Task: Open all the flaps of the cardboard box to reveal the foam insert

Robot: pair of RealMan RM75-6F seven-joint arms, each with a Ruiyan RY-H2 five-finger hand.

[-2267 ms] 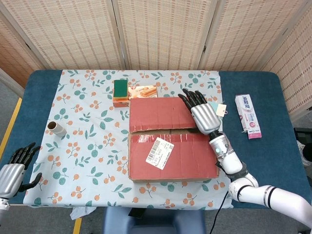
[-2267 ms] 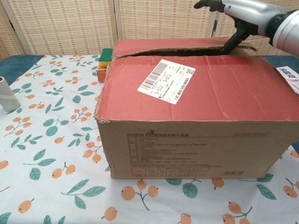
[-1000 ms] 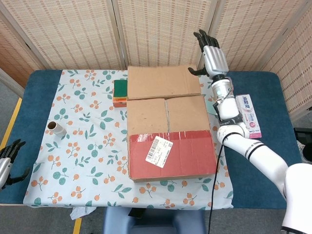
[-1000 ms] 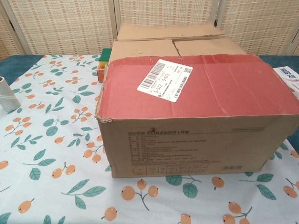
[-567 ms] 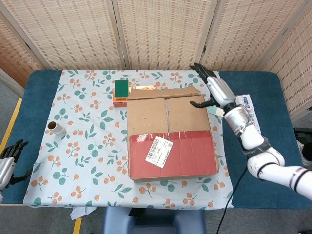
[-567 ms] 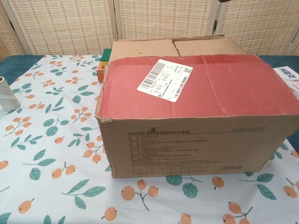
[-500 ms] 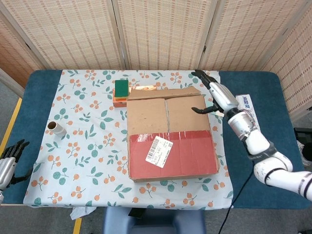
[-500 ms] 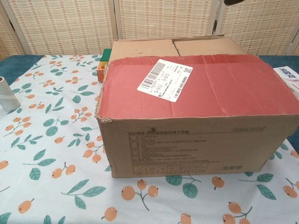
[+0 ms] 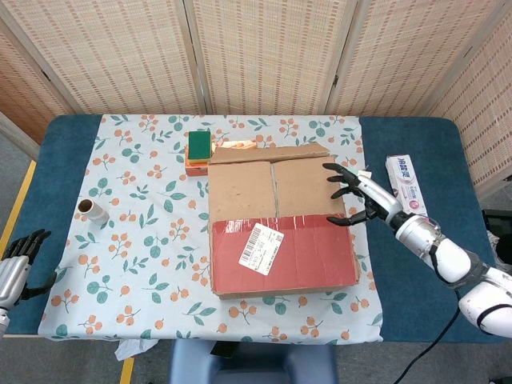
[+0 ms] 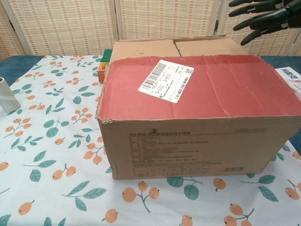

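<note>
The cardboard box (image 9: 280, 224) stands mid-table. Its near red flap (image 9: 308, 256) lies flat with a white shipping label (image 9: 262, 249) on it. The far flap (image 9: 268, 152) is folded back behind the box. Two brown inner flaps (image 9: 240, 190) (image 9: 308, 188) lie shut side by side, hiding whatever is inside. My right hand (image 9: 356, 196) hovers at the box's right edge with fingers spread and nothing in it; it shows at the top right of the chest view (image 10: 263, 19). My left hand (image 9: 16, 268) hangs empty off the table's near left corner.
A green sponge (image 9: 198, 146) on an orange carton sits behind the box's left corner. A paper roll (image 9: 94, 211) stands at the left. A toothpaste box (image 9: 404, 184) lies right of my right hand on the blue tablecloth (image 9: 64, 160).
My right hand swung the far red flap up and back, baring the brown inner flaps, let it go, then rose and came nearer along the box's right edge. The left hand hardly moved.
</note>
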